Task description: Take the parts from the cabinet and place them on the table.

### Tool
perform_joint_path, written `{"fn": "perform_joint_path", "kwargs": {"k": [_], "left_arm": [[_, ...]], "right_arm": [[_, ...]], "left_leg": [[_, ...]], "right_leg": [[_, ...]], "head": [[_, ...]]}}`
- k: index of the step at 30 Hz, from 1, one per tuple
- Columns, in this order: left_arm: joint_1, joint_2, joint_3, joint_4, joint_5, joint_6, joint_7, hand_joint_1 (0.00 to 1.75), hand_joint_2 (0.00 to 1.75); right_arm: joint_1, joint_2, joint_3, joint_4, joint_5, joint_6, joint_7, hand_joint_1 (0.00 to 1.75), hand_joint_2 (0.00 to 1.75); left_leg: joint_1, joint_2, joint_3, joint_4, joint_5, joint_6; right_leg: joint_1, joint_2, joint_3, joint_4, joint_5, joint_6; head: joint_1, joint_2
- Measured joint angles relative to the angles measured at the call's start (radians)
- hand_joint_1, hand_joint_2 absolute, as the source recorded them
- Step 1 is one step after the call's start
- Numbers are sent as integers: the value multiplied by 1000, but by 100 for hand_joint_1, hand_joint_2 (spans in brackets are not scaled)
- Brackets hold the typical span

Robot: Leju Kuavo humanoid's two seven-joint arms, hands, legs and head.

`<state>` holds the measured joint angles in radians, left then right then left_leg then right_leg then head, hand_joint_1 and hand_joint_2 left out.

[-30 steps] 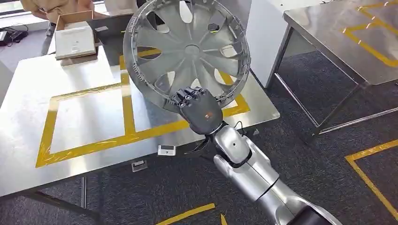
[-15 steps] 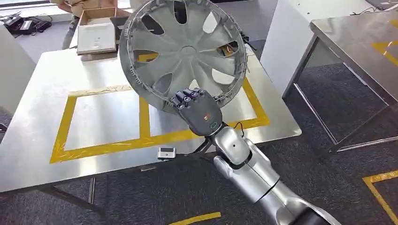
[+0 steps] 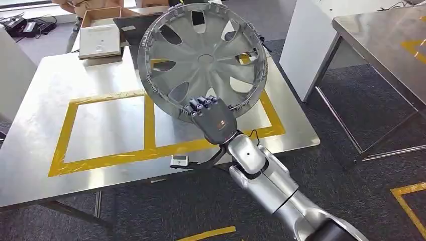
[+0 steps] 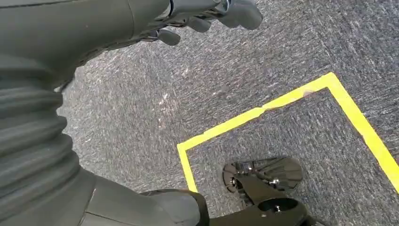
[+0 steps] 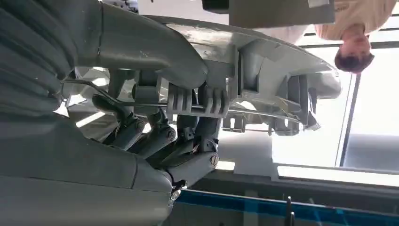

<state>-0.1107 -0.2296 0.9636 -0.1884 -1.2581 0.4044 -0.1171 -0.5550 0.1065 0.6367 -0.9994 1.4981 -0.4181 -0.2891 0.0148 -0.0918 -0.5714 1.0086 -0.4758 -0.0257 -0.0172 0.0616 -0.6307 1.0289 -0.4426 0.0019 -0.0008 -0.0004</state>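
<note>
A large silver wheel cover (image 3: 201, 57) with several spoke openings is held tilted up above the steel table (image 3: 35, 125). My right hand (image 3: 213, 118) grips its lower rim, over the table's right yellow-taped square. From the right wrist the thumb and dark fingers (image 5: 188, 141) clamp the cover's ribbed rim (image 5: 263, 70). My left hand (image 4: 197, 16) hangs over grey carpet with its fingers loosely curled and nothing in them.
Yellow tape (image 3: 148, 123) marks two squares on the table. A flat cardboard box (image 3: 100, 37) lies at the far left corner. A second steel table (image 3: 387, 35) stands to the right, a white cabinet (image 3: 311, 30) between them. A person stands behind the far edge.
The whole view has shifted as the camera turned, bringing the table more square-on. The wheel cover has moved slightly right and stays in my right hand.
</note>
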Motion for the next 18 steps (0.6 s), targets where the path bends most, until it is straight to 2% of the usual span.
{"fn": "perform_joint_path", "kwargs": {"k": [6,11,18], "left_arm": [[-1,0,0,0,5,-22,-33,0,175],[-7,-1,0,0,-1,11,-34,0,175],[-15,-3,0,0,-1,24,-37,0,175]], "right_arm": [[-42,28,6,123,28,3,46,175,175],[-90,50,6,258,28,-23,40,175,175],[-120,66,6,355,29,-24,27,175,175]], "left_leg": [[-2,0,0,1,0,0],[-2,-1,0,2,0,0],[-2,-1,0,2,0,0]], "right_leg": [[0,0,2,-1,0,0],[0,-1,4,-3,1,1],[-1,0,4,-4,1,1]], "head": [[0,0],[0,0],[0,0]]}}
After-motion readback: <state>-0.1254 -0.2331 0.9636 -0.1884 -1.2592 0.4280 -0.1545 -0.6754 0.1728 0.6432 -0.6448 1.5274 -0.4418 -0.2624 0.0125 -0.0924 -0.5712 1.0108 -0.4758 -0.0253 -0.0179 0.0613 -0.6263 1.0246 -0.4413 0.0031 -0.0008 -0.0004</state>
